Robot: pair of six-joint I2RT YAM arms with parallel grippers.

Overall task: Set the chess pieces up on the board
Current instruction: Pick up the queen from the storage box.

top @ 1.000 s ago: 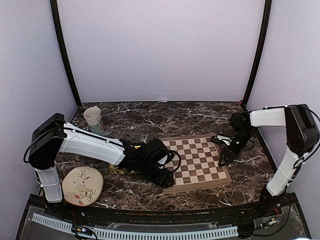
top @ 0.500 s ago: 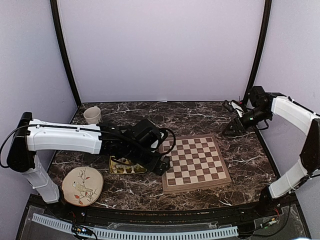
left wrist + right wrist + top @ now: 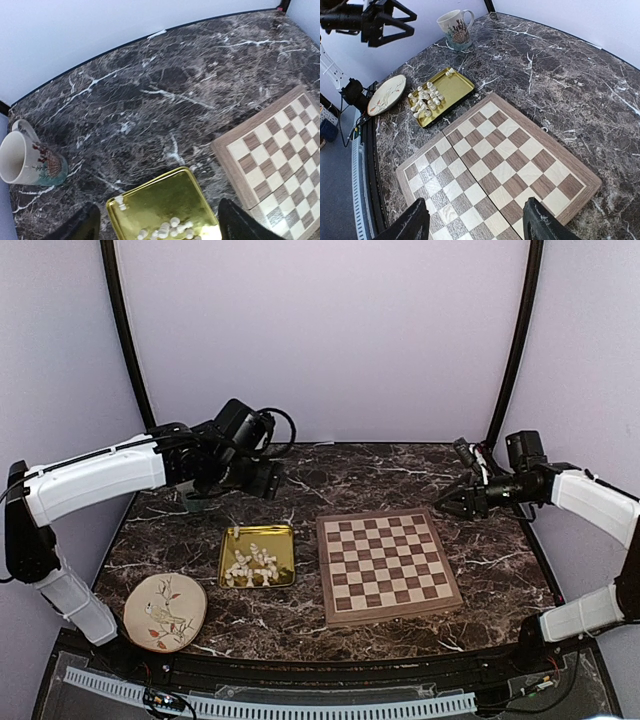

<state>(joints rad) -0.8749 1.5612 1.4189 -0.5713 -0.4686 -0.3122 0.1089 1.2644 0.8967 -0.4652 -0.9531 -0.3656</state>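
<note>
Left gripper [image 3: 157, 205] and right gripper [image 3: 477, 202] hover, jaws spread wide. Chess pieces [image 3: 250, 563] lie in a gold tray [image 3: 262, 537] at lower centre, just left of the board [image 3: 388, 565]. A plate [image 3: 165, 611] sits lower left, a mug [image 3: 25, 160] far left.

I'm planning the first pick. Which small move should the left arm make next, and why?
Probably lower the left gripper toward the chess pieces heaped in the gold tray. Its fingers are open and empty, and it hangs high above the table behind the tray, which lies flat. The board holds no piece yet.
</note>
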